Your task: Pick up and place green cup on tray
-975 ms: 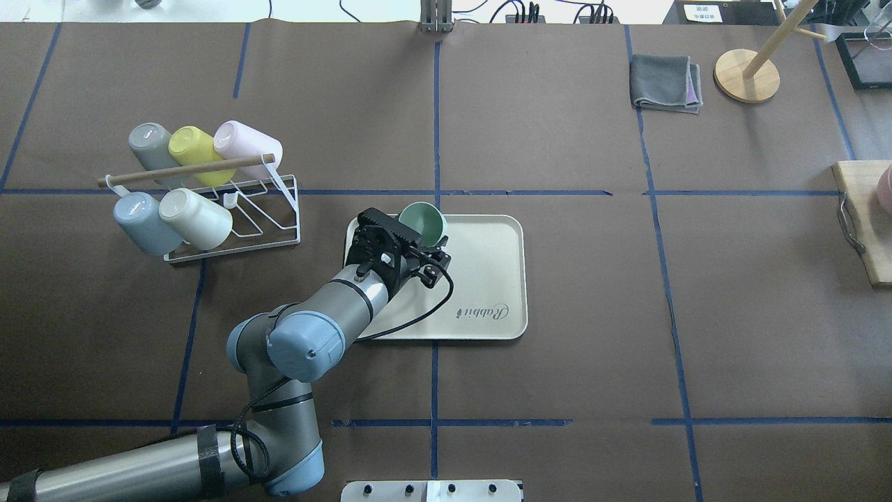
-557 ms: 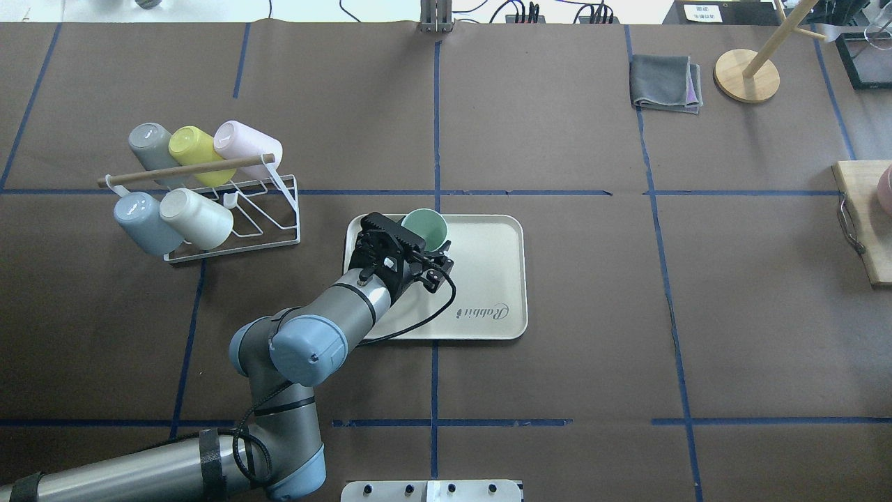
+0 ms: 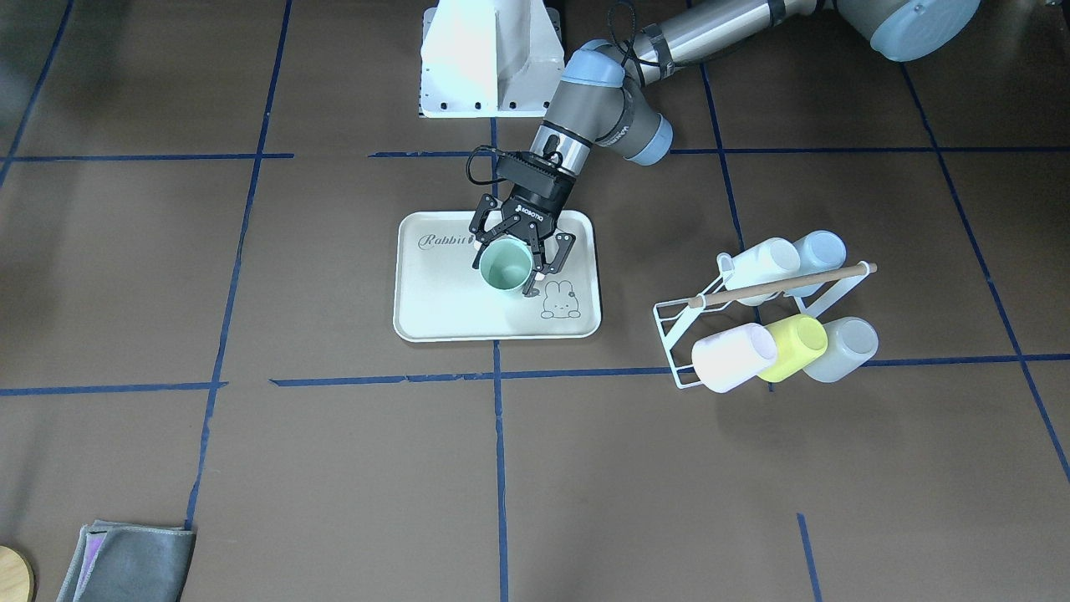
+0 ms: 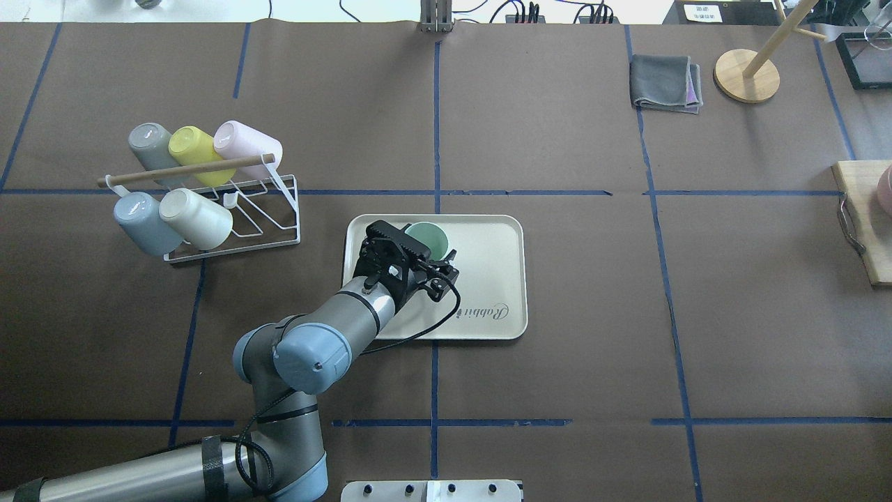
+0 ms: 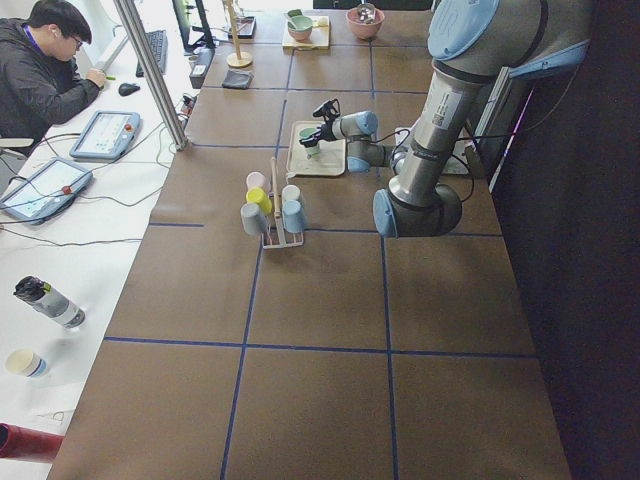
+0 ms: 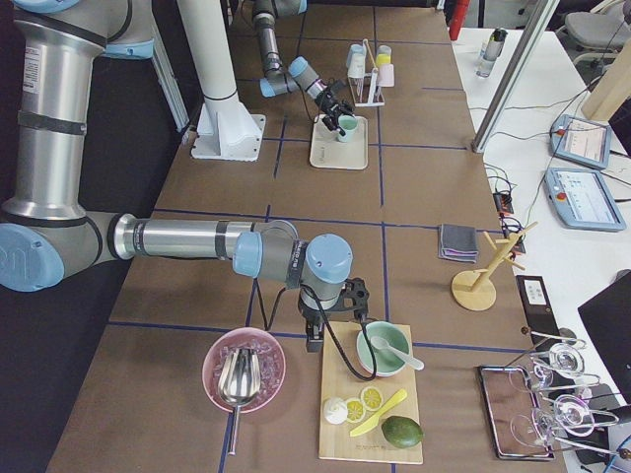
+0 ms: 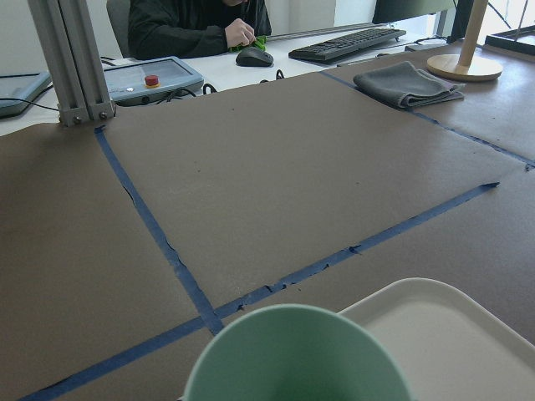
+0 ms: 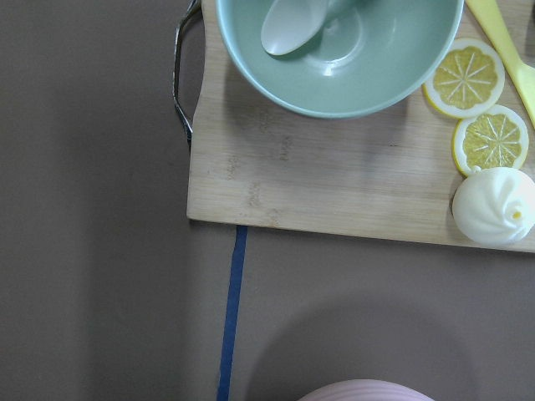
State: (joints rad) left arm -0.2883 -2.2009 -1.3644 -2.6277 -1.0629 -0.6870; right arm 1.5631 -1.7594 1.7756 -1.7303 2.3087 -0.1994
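The left gripper (image 3: 506, 267) reaches over the tray (image 3: 443, 313) in the middle of the table (image 3: 251, 468), its fingers (image 3: 535, 276) closed against either side of the green cup (image 3: 504, 269). The cup is upright, mouth up, over the tray near the rabbit drawing; whether its base touches I can't make out. The right gripper (image 6: 317, 333) hangs by a wooden board (image 6: 367, 419) at the table's far end, and its fingers stand open. A wire rack (image 3: 681, 322) of cups sits beside the tray
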